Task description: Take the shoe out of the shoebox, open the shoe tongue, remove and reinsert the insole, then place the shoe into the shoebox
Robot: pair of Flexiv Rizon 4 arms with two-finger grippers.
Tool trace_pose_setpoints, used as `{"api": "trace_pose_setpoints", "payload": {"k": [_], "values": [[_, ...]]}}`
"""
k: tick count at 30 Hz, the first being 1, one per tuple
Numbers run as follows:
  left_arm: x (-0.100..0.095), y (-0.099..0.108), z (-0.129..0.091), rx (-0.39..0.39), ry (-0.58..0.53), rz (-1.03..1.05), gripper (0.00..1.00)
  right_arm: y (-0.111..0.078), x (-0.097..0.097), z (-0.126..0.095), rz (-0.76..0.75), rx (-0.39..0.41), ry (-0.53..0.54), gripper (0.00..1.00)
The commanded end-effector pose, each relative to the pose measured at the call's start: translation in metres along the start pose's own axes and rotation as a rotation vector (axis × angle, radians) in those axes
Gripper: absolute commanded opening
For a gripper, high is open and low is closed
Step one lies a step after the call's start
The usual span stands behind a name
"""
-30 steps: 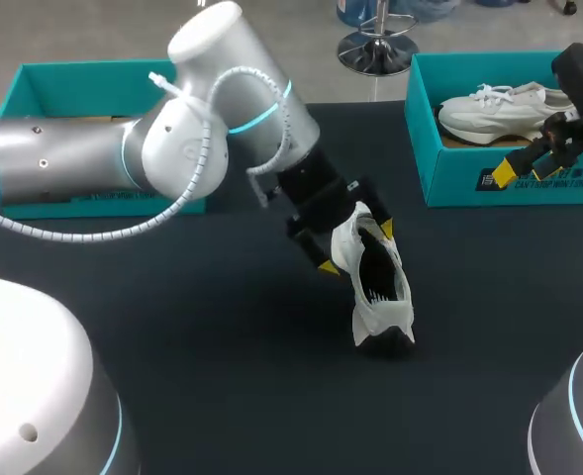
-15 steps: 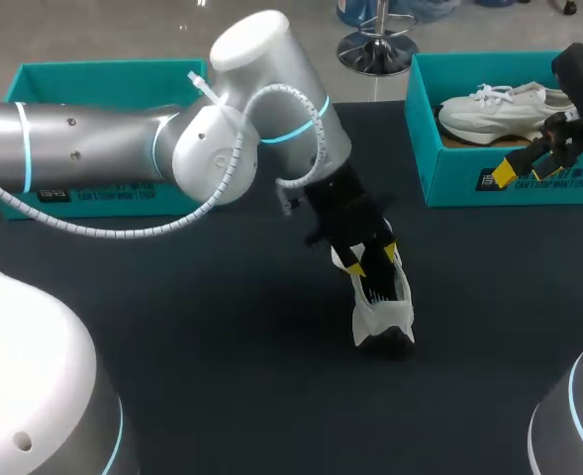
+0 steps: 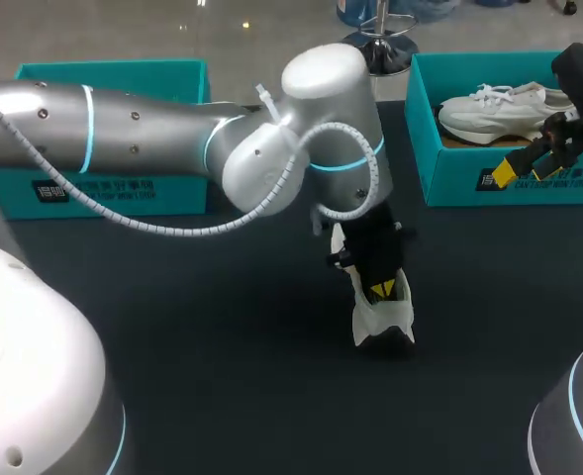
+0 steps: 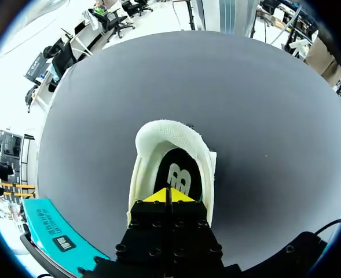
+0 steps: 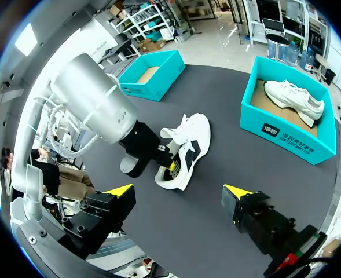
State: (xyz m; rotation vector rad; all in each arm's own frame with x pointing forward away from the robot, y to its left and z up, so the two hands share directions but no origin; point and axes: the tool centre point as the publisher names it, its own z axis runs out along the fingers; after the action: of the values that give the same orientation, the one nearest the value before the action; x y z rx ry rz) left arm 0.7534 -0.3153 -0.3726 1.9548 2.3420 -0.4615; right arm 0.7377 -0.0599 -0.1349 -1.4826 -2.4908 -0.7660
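— White shoe, sitting mid-frame on the dark tabletop, and the left jaws are down in its opening!
— How do they stand?
— Yellow tips pressed together, right over the black insole. Whether they pinch it, I can't tell.
— And the right jaws?
— Spread wide, empty, hovering at the upper right by the teal shoebox, which holds a second shoe.

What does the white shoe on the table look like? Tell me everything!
The white fabric-looking shoe lies on the dark table, near its middle. It has a padded collar, black trim and a black insole with a white mark inside. The left gripper, its yellow tips together, pokes into the opening.
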Motion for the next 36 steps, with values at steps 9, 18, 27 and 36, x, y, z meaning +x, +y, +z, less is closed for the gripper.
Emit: {"api": "trace_pose_setpoints", "payload": {"k": [9, 18, 27, 36], "values": [[0.004, 0.004, 0.058, -0.050, 0.113, -0.010, 0.00, 0.001, 0.000, 0.001, 0.001, 0.003, -0.001, 1.00], [0.002, 0.008, 0.026, -0.083, 0.074, -0.001, 0.00, 0.001, 0.000, 0.001, 0.001, 0.003, -0.001, 1.00], [0.001, -0.002, 0.019, -0.081, 0.059, 0.017, 0.00, 0.001, 0.000, 0.001, 0.001, 0.003, -0.001, 1.00], [0.008, 0.007, 0.042, -0.131, 0.082, 0.010, 0.00, 0.001, 0.000, 0.001, 0.001, 0.003, -0.001, 1.00]]}}
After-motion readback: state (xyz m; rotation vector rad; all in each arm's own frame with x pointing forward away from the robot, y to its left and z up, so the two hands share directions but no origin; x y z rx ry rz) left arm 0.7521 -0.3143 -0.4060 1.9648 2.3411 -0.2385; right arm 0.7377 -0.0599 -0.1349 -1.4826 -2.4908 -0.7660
